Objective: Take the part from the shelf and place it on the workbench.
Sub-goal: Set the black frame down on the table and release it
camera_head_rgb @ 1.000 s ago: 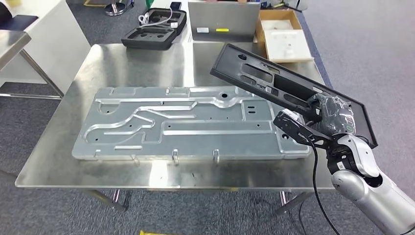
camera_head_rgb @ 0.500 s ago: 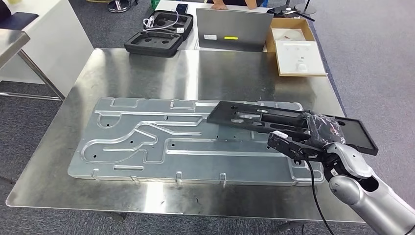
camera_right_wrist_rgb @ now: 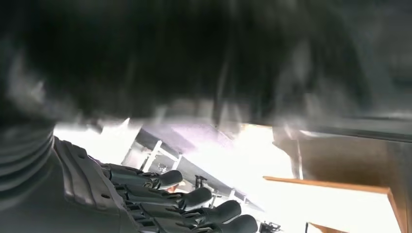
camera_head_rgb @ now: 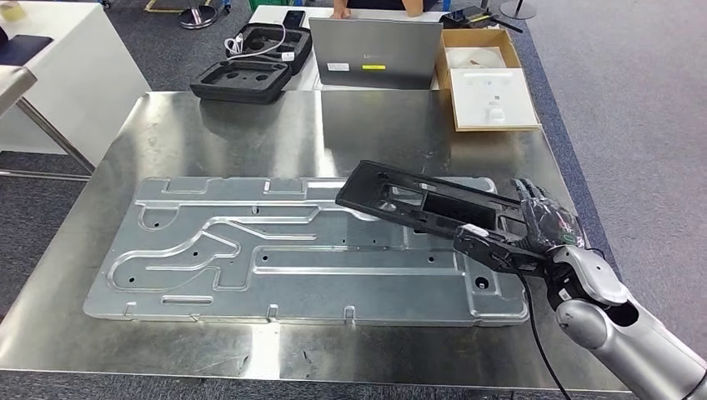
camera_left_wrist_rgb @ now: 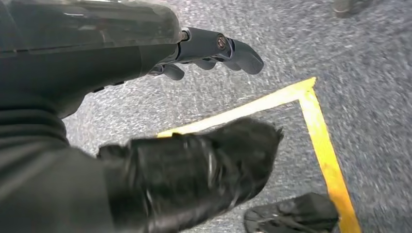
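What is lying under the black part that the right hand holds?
Under the black part lies the right end of the large metal plate on the workbench. The plate's surface directly beneath is hidden.

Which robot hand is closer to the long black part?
The right hand. It holds the black part at its end above the workbench. The left hand hangs down by the floor.
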Controlling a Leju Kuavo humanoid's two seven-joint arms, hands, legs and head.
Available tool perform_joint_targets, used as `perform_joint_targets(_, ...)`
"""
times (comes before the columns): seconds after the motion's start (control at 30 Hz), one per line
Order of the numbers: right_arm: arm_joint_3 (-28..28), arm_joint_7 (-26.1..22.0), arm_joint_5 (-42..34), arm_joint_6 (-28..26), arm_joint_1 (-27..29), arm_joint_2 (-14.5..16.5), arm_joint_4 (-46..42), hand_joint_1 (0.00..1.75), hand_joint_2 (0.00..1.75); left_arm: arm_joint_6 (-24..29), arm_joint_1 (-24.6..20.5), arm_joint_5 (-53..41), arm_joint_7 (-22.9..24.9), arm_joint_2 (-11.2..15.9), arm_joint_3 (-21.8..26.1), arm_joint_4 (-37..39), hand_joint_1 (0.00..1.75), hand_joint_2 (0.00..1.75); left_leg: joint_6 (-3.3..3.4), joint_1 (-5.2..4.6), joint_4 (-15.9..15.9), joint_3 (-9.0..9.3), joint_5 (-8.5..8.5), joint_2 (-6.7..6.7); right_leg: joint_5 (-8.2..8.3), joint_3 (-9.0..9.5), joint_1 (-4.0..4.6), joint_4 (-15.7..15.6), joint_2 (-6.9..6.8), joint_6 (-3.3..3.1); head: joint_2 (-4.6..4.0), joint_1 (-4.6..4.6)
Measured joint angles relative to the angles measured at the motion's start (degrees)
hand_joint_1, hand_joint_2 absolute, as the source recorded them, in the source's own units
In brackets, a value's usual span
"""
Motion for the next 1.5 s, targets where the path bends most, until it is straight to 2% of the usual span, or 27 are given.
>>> perform_joint_targets(0.03, 0.0, 0.0, -0.25, -0.56, -0.02, 0.07, -0.16, 0.0, 0.0, 0.35, -0.01, -0.08, 0.28, 0.05, 0.03, 0.01, 0.0, 1.75, 0.72, -0.31, -4.04, 1.85, 1.84, 0.0, -0.01, 0.08, 0.11, -0.01, 0.01, -0.01, 0.0, 0.02)
perform_joint_targets(0.07, 0.0, -0.01, -0.54, -1.08, -0.06, 0.11, -0.33, 0.0, 0.0, 0.63, -0.04, -0.12, 0.47, 0.08, 0.09, 0.01, 0.0, 1.75, 1.25, -0.59, -7.43, 3.49, 3.2, 0.03, -0.01, 0.1, 0.23, -0.02, 0.02, 0.05, 0.0, 0.05)
perform_joint_targets(0.1, 0.0, -0.02, -0.87, -1.62, -0.09, 0.19, -0.47, 0.0, 0.0, 0.9, -0.06, -0.18, 0.6, 0.12, 0.17, 0.02, 0.0, 1.31, 1.61, -0.86, -9.73, 4.6, 3.97, 0.04, 0.03, 0.08, 0.26, -0.05, -0.01, 0.17, 0.0, 0.05)
perform_joint_targets(0.2, 0.02, -0.25, -2.32, -3.76, -0.13, 0.48, -0.96, 0.0, 0.0, 1.9, -0.09, -0.58, 1.0, 0.05, 0.38, 0.02, 0.0, 0.0, 1.68, -0.98, -11.26, 5.22, 4.6, 0.08, 0.23, 0.06, 0.21, -0.25, -0.11, 0.9, 0.0, 0.04)
perform_joint_targets(0.27, 0.04, -0.73, -3.55, -5.77, -0.26, 0.62, -1.6, 0.0, 0.0, 2.68, -0.07, -0.93, 1.31, -0.03, 0.39, 0.02, 0.0, 0.0, 1.81, -0.62, -12.24, 5.39, 5.4, 0.22, -1.25, -0.4, 0.24, 0.89, -0.1, 1.37, 0.0, 0.16)
perform_joint_targets(0.37, 0.13, -2.13, -5.8, -8.94, -0.62, 1.07, -2.69, 0.0, 0.0, 3.67, -0.02, -1.37, 1.56, -0.11, 0.39, 0.02, 0.0, 0.0, 2.26, -0.44, -12.72, 4.76, 6.33, 0.38, -7.68, -3.45, 0.1, 10.02, -0.11, 1.8, 0.0, 0.38)
perform_joint_targets(0.4, 0.21, -2.63, -6.71, -9.96, -0.67, 1.36, -3.08, 0.0, 0.0, 3.92, -0.01, -1.46, 1.65, -0.14, 0.39, 0.02, 0.0, 0.0, 2.31, -0.45, -12.61, 4.36, 6.56, 0.39, -9.18, -4.29, 0.0, 13.16, -0.12, 1.97, 0.0, 0.38)
perform_joint_targets(0.43, 0.32, -3.05, -7.6, -10.83, -0.67, 1.66, -3.47, 0.0, 0.0, 4.08, -0.01, -1.52, 1.75, -0.17, 0.39, 0.02, 0.0, 0.0, 2.26, -0.43, -12.46, 3.96, 6.77, 0.38, -9.5, -4.31, -0.11, 14.53, -0.13, 2.13, 0.0, 0.38)
perform_joint_targets(0.47, 0.43, -3.38, -8.41, -11.57, -0.69, 1.94, -3.85, 0.0, 0.0, 4.17, 0.0, -1.55, 1.86, -0.2, 0.39, 0.02, 0.0, 0.0, 2.18, -0.38, -12.26, 3.55, 6.96, 0.36, -8.89, -3.42, -0.24, 13.98, -0.14, 2.29, 0.0, 0.39)
perform_joint_targets(0.53, 0.55, -3.79, -9.54, -12.56, -0.95, 2.35, -4.61, 0.0, 0.0, 4.28, 0.02, -1.56, 2.04, -0.23, 0.39, 0.02, 0.0, 0.0, 1.82, -0.26, -11.53, 2.65, 7.28, 0.25, -6.43, 1.1, -0.65, 7.12, -0.2, 2.62, 0.0, 0.4)
perform_joint_targets(0.6, 0.57, -3.88, -9.93, -12.86, -1.38, 2.64, -5.29, 0.0, 0.0, 4.4, 0.02, -1.56, 2.12, -0.24, 0.39, 0.02, 0.0, 0.0, 1.15, -0.33, -10.78, 1.87, 7.61, 0.05, -4.7, 4.61, -0.6, 1.35, 0.05, 2.41, 0.0, 0.36)
perform_joint_targets(0.73, 0.66, -3.92, -10.04, -13.02, -1.86, 3.25, -6.23, 0.0, 0.0, 4.61, 0.26, -1.56, 2.16, -0.27, 0.39, 0.02, 0.0, 0.0, -0.29, -0.37, -10.47, 0.84, 8.66, -0.25, -3.4, 4.02, -0.31, 0.16, 0.24, 0.74, 0.0, 0.24)
perform_joint_targets(0.8, 0.72, -4.03, -10.31, -13.23, -1.99, 3.51, -6.53, 0.0, 0.0, 4.67, 0.37, -1.56, 2.19, -0.32, 0.39, 0.01, 0.0, 0.0, -0.94, -0.2, -8.03, -0.45, 5.56, -0.13, -2.18, 2.88, -0.49, -0.17, 0.01, -0.14, 0.0, 0.07)
perform_joint_targets(0.87, 0.75, -4.64, -11.82, -14.22, -2.04, 3.79, -6.83, 0.0, 0.0, 4.79, 0.31, -1.55, 2.21, -0.37, 0.39, 0.0, 0.0, 0.0, -1.44, -0.12, -1.63, -2.17, -0.4, 0.1, -0.94, 1.39, -0.38, -0.28, -0.08, -0.62, 0.0, -0.15)
perform_joint_targets(0.9, 0.77, -5.21, -13.22, -15.24, -2.01, 3.97, -6.92, 0.0, 0.0, 4.86, 0.29, -1.54, 2.21, -0.37, 0.39, 0.01, 0.0, 0.0, -1.56, -0.1, 1.81, -2.71, -2.61, 0.12, -0.34, 0.59, -0.27, -0.25, -0.1, -0.7, 0.0, -0.18)
perform_joint_targets(0.93, 0.78, -5.85, -14.81, -16.53, -1.95, 4.18, -6.96, 0.0, 0.0, 4.91, 0.29, -1.51, 2.22, -0.37, 0.39, 0.01, 0.0, 0.0, -1.56, -0.1, 4.25, -2.68, -3.5, 0.12, 0.23, -0.24, -0.14, -0.22, -0.1, -0.74, 0.0, -0.19)
perform_joint_targets(1.0, 0.79, -7.24, -17.86, -19.87, -1.64, 4.61, -7.11, 0.0, 0.0, 4.94, 0.32, -1.45, 2.29, -0.37, 0.39, 0.0, 0.0, 0.0, -1.24, -0.18, 3.96, -0.05, -1.68, 0.12, 1.33, -1.76, 0.06, -0.11, -0.1, -0.67, 0.0, -0.2)
perform_joint_targets(1.03, 0.78, -7.94, -19.19, -21.84, -1.41, 4.76, -7.27, 0.0, 0.0, 4.93, 0.3, -1.42, 2.34, -0.37, 0.39, -0.01, 0.0, 0.0, -0.9, -0.28, 1.08, 2.73, -0.19, 0.1, 1.83, -2.33, 0.11, -0.07, -0.12, -0.58, 0.0, -0.2)
perform_joint_targets(1.1, 0.7, -9.18, -21.55, -26.07, -0.88, 4.93, -7.69, 0.0, 0.0, 4.87, 0.17, -1.38, 2.44, -0.26, 0.39, -0.01, 0.0, 0.0, -0.12, -0.65, -7.26, 9.06, 0.2, 0.01, 2.66, -2.94, 0.19, -0.04, -0.26, -0.2, 0.0, -0.18)
perform_joint_targets(1.17, 0.41, -10.07, -23.74, -29.92, -0.28, 5.18, -7.92, 0.0, 0.0, 4.86, 0.03, -1.38, 2.56, -0.14, 0.39, 0.01, 0.0, 0.0, 0.47, -1.1, -12.27, 12.08, -0.76, -0.07, 3.63, -2.99, 0.13, -0.36, -0.45, 0.4, 0.0, -0.22)
perform_joint_targets(1.23, -0.22, -10.9, -25.93, -33.57, 0.57, 5.58, -7.98, 0.0, 0.0, 4.87, -0.01, -1.39, 2.71, -0.14, 0.38, 0.01, 0.0, 0.0, 1.04, -1.11, -13.17, 11.84, 0.2, 0.05, 4.49, -2.96, 0.01, -0.88, -0.48, 1.08, 0.0, -0.32)
perform_joint_targets(1.27, -0.61, -11.37, -26.86, -35.29, 1.07, 5.75, -8.02, 0.0, 0.0, 4.88, 0.0, -1.4, 2.79, -0.16, 0.38, 0.01, 0.0, 0.0, 1.43, -1.0, -13.53, 11.62, 0.93, 0.19, 3.89, -3.21, -0.01, -0.6, -0.4, 1.36, 0.0, -0.34)
perform_joint_targets(1.33, -1.74, -12.67, -28.46, -38.11, 1.9, 6.06, -8.09, 0.0, 0.0, 4.89, 0.06, -1.45, 2.94, -0.23, 0.37, 0.0, 0.0, 0.0, 2.3, -0.74, -13.95, 10.67, 2.45, 0.61, -0.41, -4.5, -0.05, 2.96, -0.25, 1.72, 0.0, -0.06)
perform_joint_targets(1.4, -3.14, -14.3, -30.31, -39.25, 2.81, 6.4, -8.34, 0.0, 0.0, 4.92, 0.12, -1.49, 3.01, -0.28, 0.37, 0.01, 0.0, 0.0, 2.74, -0.8, -13.7, 8.96, 3.61, 0.88, -5.78, -6.25, -0.06, 10.1, -0.2, 2.0, 0.0, 0.15)
perform_joint_targets(1.43, -3.84, -15.15, -31.54, -39.33, 3.39, 6.61, -8.56, 0.0, 0.0, 4.94, 0.14, -1.49, 3.02, -0.3, 0.37, 0.01, 0.0, 0.0, 2.72, -0.8, -13.46, 7.97, 4.14, 0.94, -6.89, -6.67, -0.09, 13.3, -0.21, 2.19, 0.0, 0.19)
perform_joint_targets(1.47, -4.47, -15.92, -32.8, -39.36, 3.99, 6.84, -8.82, 0.0, 0.0, 4.94, 0.15, -1.49, 3.02, -0.31, 0.37, 0.01, 0.0, 0.0, 2.64, -0.78, -13.12, 6.93, 4.66, 0.96, -6.59, -6.37, -0.17, 15.08, -0.22, 2.38, 0.0, 0.22)
perform_joint_targets(1.5, -5.11, -16.69, -34.03, -39.37, 4.54, 7.1, -9.13, 0.0, 0.0, 4.94, 0.15, -1.49, 3.02, -0.32, 0.37, 0.01, 0.0, 0.0, 2.5, -0.74, -12.66, 5.85, 5.11, 0.97, -5.23, -5.12, -0.3, 14.91, -0.23, 2.56, 0.0, 0.27)
